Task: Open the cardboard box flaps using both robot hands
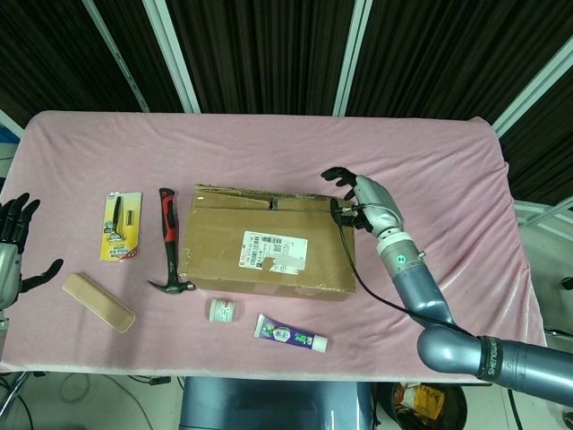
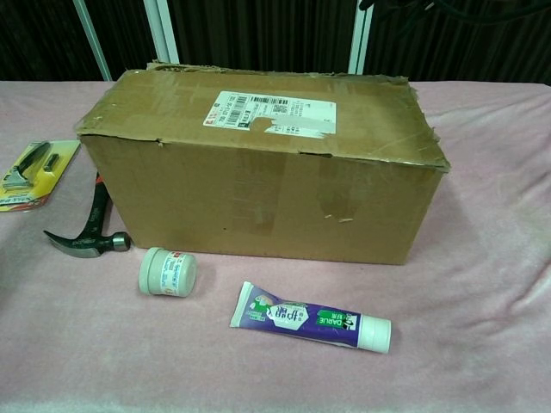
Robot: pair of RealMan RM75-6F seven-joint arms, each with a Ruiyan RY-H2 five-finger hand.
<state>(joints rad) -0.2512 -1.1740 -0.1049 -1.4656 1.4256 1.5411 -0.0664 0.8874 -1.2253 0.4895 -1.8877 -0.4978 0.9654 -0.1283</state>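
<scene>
A brown cardboard box [image 1: 267, 252] [image 2: 267, 163] lies in the middle of the pink table, its top flaps closed and a white label on top. My right hand [image 1: 365, 202] hovers by the box's far right corner, fingers spread and bent over the flap edge, holding nothing. Whether it touches the box I cannot tell. In the chest view only dark bits of that hand [image 2: 405, 5] show at the top edge. My left hand [image 1: 12, 242] stays at the table's left edge, fingers apart and empty, far from the box.
Left of the box lie a red-handled hammer [image 1: 168, 252] and a yellow blister pack [image 1: 121, 226]. A tan block [image 1: 98, 302] sits near the front left. A small white jar [image 1: 222, 310] and a purple toothpaste tube [image 1: 290, 332] lie in front of the box.
</scene>
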